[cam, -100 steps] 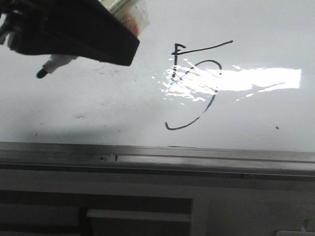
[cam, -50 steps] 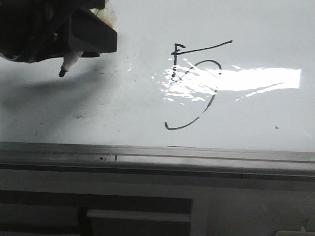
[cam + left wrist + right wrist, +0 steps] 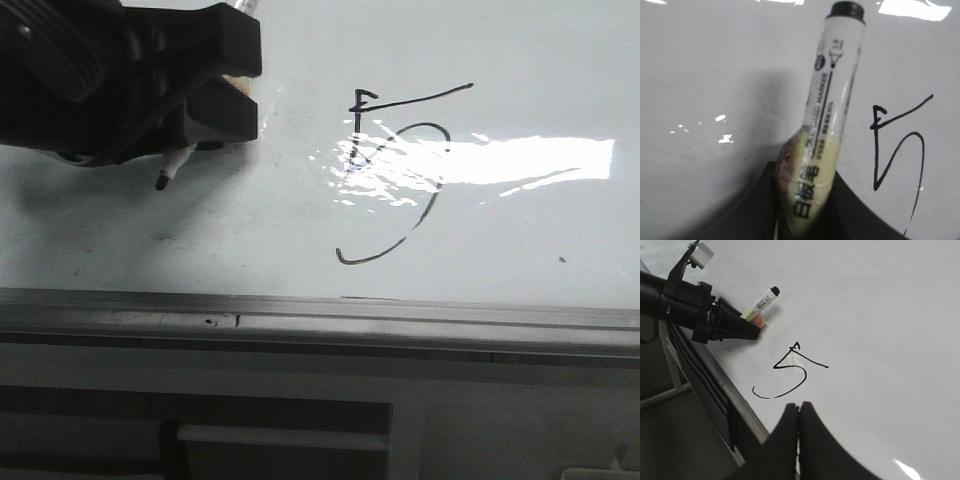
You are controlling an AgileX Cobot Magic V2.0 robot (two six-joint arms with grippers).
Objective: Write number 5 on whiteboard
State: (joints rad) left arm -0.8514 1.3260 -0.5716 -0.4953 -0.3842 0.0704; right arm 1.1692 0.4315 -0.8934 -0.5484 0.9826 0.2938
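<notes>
The number 5 (image 3: 395, 175) is drawn in thin black line near the middle of the whiteboard (image 3: 520, 60). It also shows in the left wrist view (image 3: 897, 150) and the right wrist view (image 3: 790, 372). My left gripper (image 3: 235, 85) hangs over the board left of the digit, shut on a white marker (image 3: 832, 100). The marker's black tip (image 3: 163, 182) points down at the board; whether it touches I cannot tell. My right gripper (image 3: 799, 406) is shut with nothing in it, away to the side, out of the front view.
A grey aluminium rail (image 3: 400, 315) runs along the board's near edge, with a dark frame and a pale bar (image 3: 280, 438) below it. A bright glare patch (image 3: 530, 160) crosses the digit. Black cables (image 3: 690, 360) trail from the left arm.
My left gripper has moved right toward the digit and turned, still holding the marker. The marker tip has shifted right and lower. The digit is unchanged.
</notes>
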